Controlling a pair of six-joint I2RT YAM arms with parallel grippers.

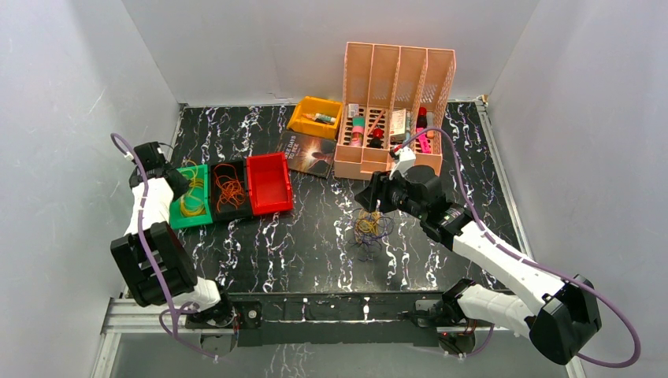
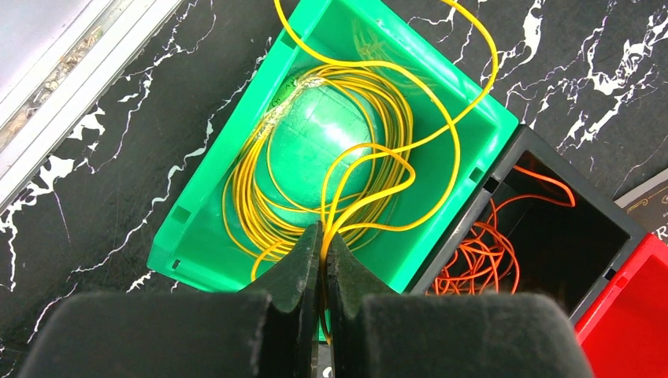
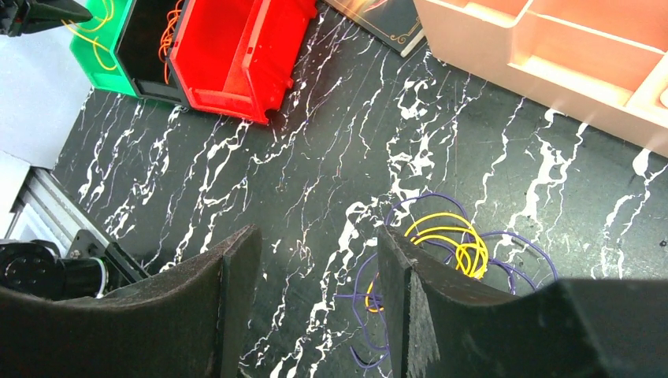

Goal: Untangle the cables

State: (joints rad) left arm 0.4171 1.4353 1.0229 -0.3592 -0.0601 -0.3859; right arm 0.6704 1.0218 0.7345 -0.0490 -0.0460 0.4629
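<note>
A yellow cable (image 2: 315, 142) lies coiled in the green bin (image 2: 205, 240). My left gripper (image 2: 323, 236) is shut on one of its strands, just above the bin (image 1: 183, 223). Orange cable (image 2: 480, 252) fills the black bin (image 1: 230, 206) beside it. A small tangle of purple and yellow cables (image 1: 370, 228) lies on the dark marble table, mid-right. My right gripper (image 3: 317, 232) hovers open over it with nothing between its fingers. Most of the tangle (image 3: 457, 240) shows just beyond the right finger, and a few purple loops reach into the gap.
An empty red bin (image 1: 268, 183) stands right of the black one. At the back are a pink divided organiser (image 1: 394, 102) with small items, a yellow bin (image 1: 315, 116) and a dark book (image 1: 309, 153). White walls close in three sides.
</note>
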